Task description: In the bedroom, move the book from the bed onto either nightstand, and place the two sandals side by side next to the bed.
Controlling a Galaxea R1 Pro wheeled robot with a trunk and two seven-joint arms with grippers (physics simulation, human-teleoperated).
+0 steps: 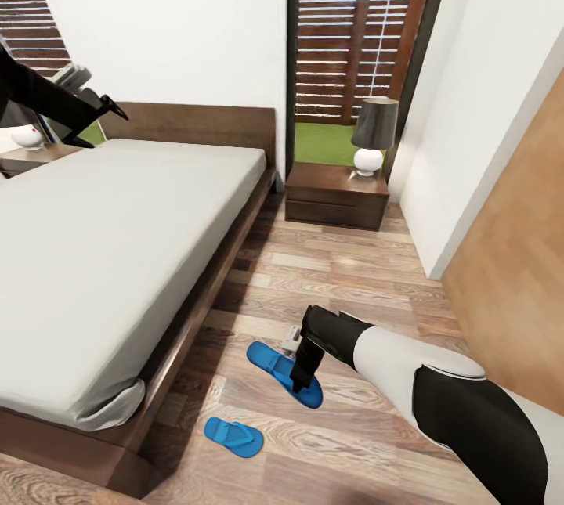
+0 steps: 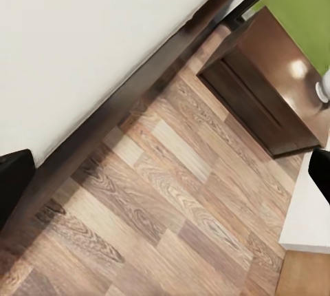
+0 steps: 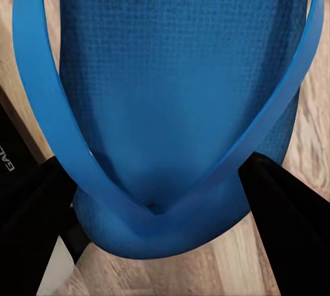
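In the head view the right gripper (image 1: 301, 381) reaches down onto the toe end of the farther bright blue flip-flop sandal (image 1: 276, 365), while the second blue sandal (image 1: 233, 437) lies apart on the brown wood-plank floor (image 1: 368, 286) near the corner of the dark-framed bed (image 1: 117, 254); the left gripper (image 1: 100, 107) hangs raised, its opening impossible to judge. The left wrist view shows mattress edge, floor and a dark-brown nightstand (image 2: 271, 93). In the right wrist view 2 black fingers (image 3: 285, 220) straddle the toe strap (image 3: 51, 131), closed on the sides of the sole near the toe and already holding the sandal.

Open plank floor (image 1: 345, 270) runs between the bed (image 1: 117, 254) and the white wall (image 1: 470, 176). A nightstand (image 1: 337, 196) with a lamp (image 1: 372, 133) closes the far end. Two sandals (image 1: 233, 436) lie near the bed's corner.
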